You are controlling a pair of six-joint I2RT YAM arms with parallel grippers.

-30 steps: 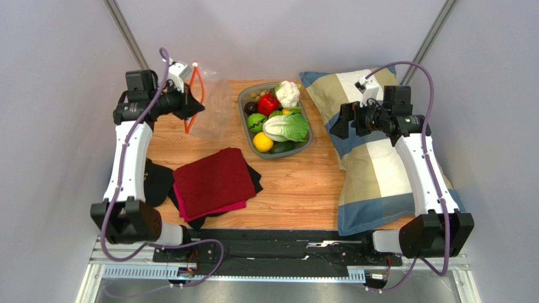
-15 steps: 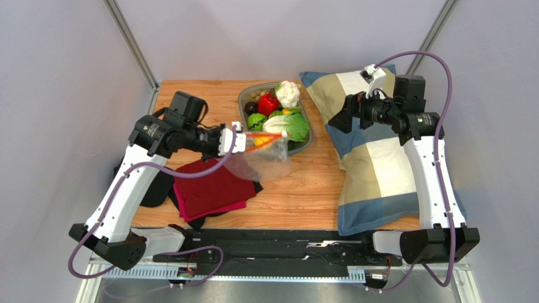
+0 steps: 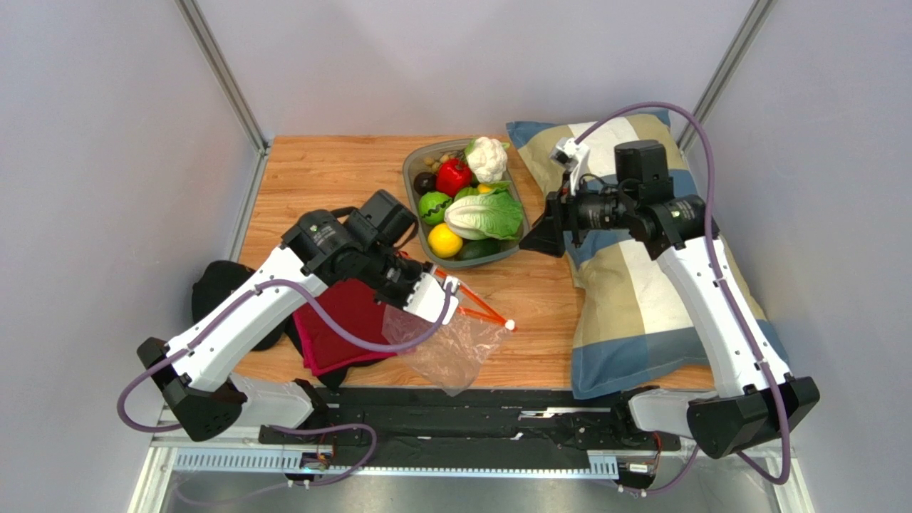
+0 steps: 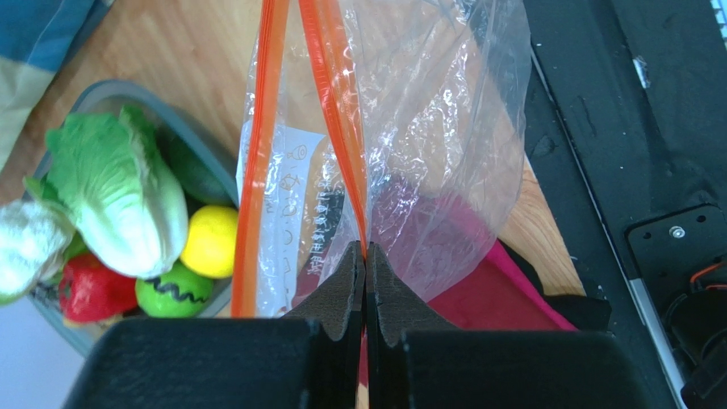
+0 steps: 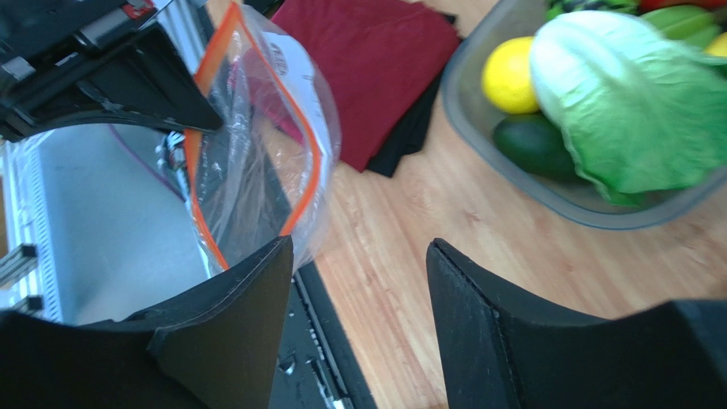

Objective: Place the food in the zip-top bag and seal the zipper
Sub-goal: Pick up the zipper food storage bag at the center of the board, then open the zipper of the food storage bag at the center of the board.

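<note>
My left gripper is shut on the red-orange zipper of the clear zip-top bag, held near the table's front edge with its mouth hanging open. The cabbage, cauliflower and yellow fruit lie in the grey tray. My right gripper is open and empty, just right of the tray.
A red pepper and green fruits share the tray. Folded red and black cloths lie front left under my left arm. A checked pillow covers the table's right side. The black base rail runs along the front.
My left gripper has carried the bag from the back left, past the tray, down to the front centre. My right gripper has swung left and higher, toward the tray's right edge.
</note>
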